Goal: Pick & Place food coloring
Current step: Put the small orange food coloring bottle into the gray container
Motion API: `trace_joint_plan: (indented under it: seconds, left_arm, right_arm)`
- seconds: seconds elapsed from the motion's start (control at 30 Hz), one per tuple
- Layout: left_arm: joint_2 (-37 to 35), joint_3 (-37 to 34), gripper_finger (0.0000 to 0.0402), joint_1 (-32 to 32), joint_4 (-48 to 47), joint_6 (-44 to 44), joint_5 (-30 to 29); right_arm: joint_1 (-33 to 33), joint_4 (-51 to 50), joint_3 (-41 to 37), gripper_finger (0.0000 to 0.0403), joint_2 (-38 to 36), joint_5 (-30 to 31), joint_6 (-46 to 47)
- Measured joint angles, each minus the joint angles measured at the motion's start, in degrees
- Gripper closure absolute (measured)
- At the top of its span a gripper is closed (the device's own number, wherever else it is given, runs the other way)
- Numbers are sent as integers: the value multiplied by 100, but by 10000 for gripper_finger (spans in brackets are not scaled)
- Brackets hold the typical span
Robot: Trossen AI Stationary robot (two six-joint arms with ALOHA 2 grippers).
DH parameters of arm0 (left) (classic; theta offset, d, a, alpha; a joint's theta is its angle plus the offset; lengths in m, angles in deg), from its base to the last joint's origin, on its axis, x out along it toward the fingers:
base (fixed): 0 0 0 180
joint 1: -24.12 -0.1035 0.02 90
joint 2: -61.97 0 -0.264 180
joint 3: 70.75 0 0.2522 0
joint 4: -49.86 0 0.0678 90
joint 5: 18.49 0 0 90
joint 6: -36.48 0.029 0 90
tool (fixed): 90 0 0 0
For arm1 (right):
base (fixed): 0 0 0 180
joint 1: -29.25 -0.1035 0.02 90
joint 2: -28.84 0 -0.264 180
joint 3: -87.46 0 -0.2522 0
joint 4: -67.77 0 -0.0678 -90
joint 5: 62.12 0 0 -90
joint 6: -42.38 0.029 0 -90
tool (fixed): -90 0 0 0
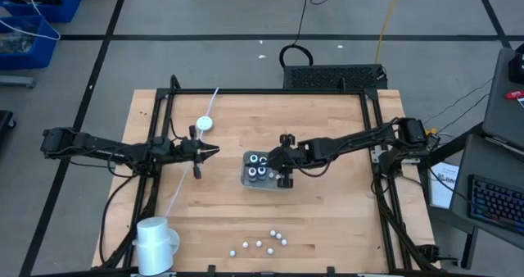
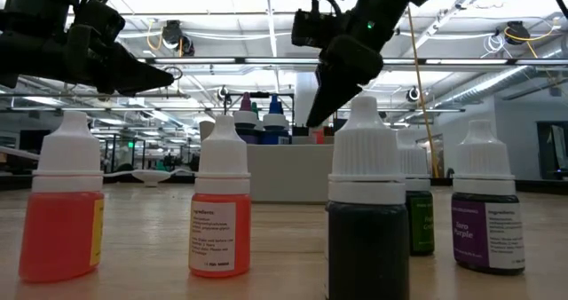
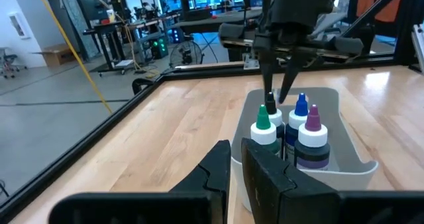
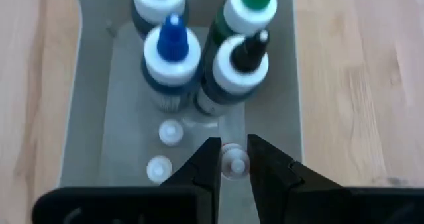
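Closest to the low cam: row of spare capped bottles (image 2: 368, 211) at the front edge of the surface (image 1: 327, 220), not in play rn.

Food coloring (image 4: 199, 58) = four small bottles bunched upright at one end of the grey tray (image 4: 86, 118), mid-surface, w/ colored nozzle tips showing. A few smaller white-capped bottles stand on the tray floor.

Right pincer (image 4: 234, 159) hangs over the tray, near the black-tipped bottle. It's nearly closed w/ nothing plainly gripped; one smaller bottle shows thru the slit, prob on the floor beneath.

Left pincer (image 3: 236, 161) waits beside the tray, nearly closed, empty.

Handling, my guess: light, stiff plastic, smooth + round so slippery, and top-heavy, so easy to tip into neighbors. Best hold is across the ribbed white collar or just under it, coming straight down. Tight spacing is the snag.
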Motion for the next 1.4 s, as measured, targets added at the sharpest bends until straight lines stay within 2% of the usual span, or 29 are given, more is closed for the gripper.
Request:
trace_joint_plan:
  seconds: [0.67,1.03,1.4]
  left_arm:
    - [0,0,355,0,7,141,-4]
    - [0,0,355,-2,7,139,-6]
    - [0,0,355,-2,17,255,-7]
  right_arm:
    - [77,866,-652,357,0,4,274]
    - [39,1290,-677,357,144,-146,310]
    - [44,1222,-683,357,334,-129,312]
